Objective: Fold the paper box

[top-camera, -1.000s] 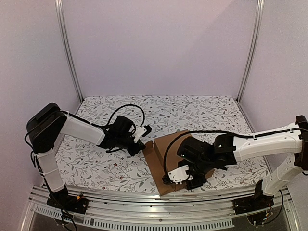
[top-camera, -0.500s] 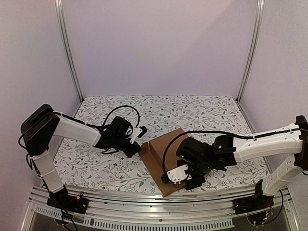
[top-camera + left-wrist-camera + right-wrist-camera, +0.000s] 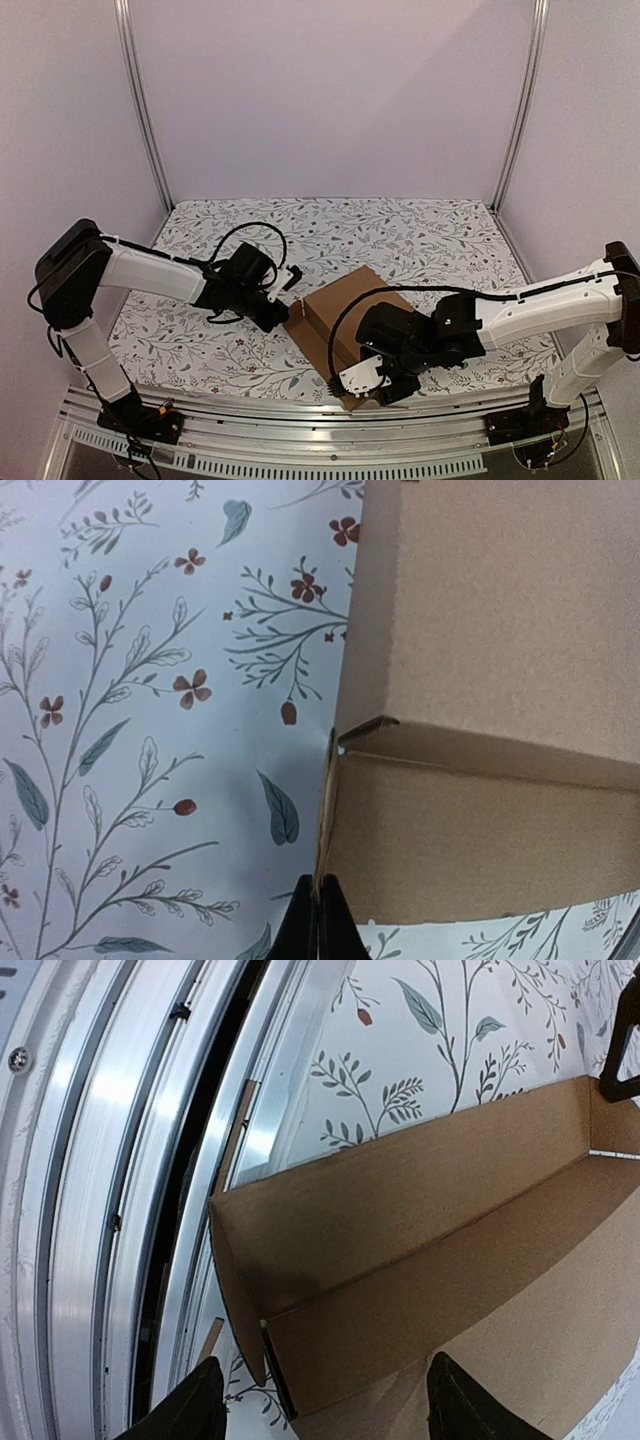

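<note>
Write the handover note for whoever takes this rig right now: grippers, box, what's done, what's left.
Left gripper: shut on the thin flap at the left corner of the plain brown corrugated cardboard box.
Right gripper: open, holding nothing, poised over the box's near corner.
Box: on the floral-print table cover, by the near edge, between the arms.
Done: side walls are raised and a shallow tray is taking shape.
Left: the near corner looks untucked and the interior is open there, so the final tucking and closing probably remain.

Soft even light, faint shadows.
</note>
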Robot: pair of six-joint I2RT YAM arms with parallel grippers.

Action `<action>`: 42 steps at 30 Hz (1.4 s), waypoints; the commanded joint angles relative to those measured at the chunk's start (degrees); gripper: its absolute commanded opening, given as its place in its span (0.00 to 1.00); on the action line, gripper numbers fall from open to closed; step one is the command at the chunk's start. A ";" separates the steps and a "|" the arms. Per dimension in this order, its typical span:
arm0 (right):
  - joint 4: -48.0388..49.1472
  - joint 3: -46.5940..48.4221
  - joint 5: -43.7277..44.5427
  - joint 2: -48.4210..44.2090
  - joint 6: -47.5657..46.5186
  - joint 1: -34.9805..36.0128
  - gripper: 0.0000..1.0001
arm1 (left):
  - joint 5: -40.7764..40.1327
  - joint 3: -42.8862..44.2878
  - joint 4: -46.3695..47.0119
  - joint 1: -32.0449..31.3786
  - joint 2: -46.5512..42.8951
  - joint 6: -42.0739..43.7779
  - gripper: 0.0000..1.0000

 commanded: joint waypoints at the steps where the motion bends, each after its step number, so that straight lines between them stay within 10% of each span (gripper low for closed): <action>1: 1.92 -0.25 3.51 0.85 1.16 0.34 0.66 | -1.28 0.66 -5.12 -0.84 -0.53 -0.34 0.00; 42: -0.19 -1.31 1.64 3.13 -1.46 -0.90 0.58 | 0.16 17.32 -26.50 -1.36 4.67 3.49 0.00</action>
